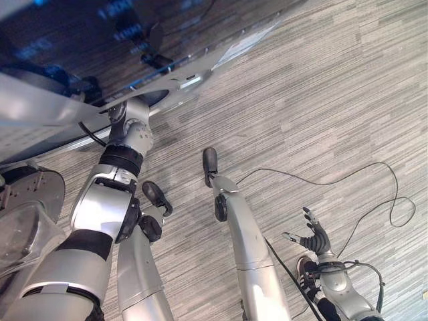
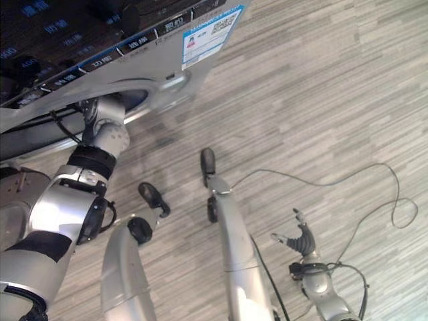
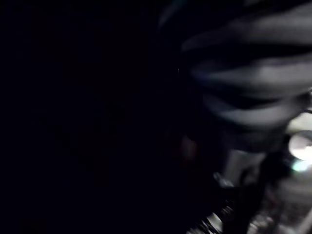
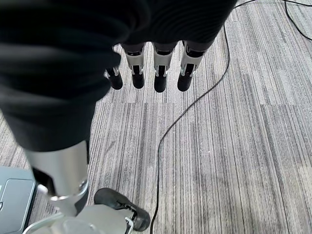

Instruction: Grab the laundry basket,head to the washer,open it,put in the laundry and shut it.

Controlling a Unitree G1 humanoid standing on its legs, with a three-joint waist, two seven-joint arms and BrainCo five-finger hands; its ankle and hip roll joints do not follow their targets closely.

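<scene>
One big washer (image 2: 154, 67) takes up the upper left: silver-grey front, dark glossy control panel, a label at its corner, standing on striped grey carpet (image 1: 321, 100). The left arm reaches into its round opening, so I can't tell what the left hand is doing. Right hand (image 1: 314, 235) hangs low, fingers loosely spread, holding nothing.

The right hand (image 4: 155, 73) hangs over grey striped carpet floor (image 4: 243, 161), its dark ribbed cover filling one corner and its silver, dark-tipped fingers (image 4: 160, 78) straight in a row, holding nothing. At the frame's lower corner sits a pale grey panel (image 4: 14, 197), possibly part of the washer, though too little shows to be sure.
</scene>
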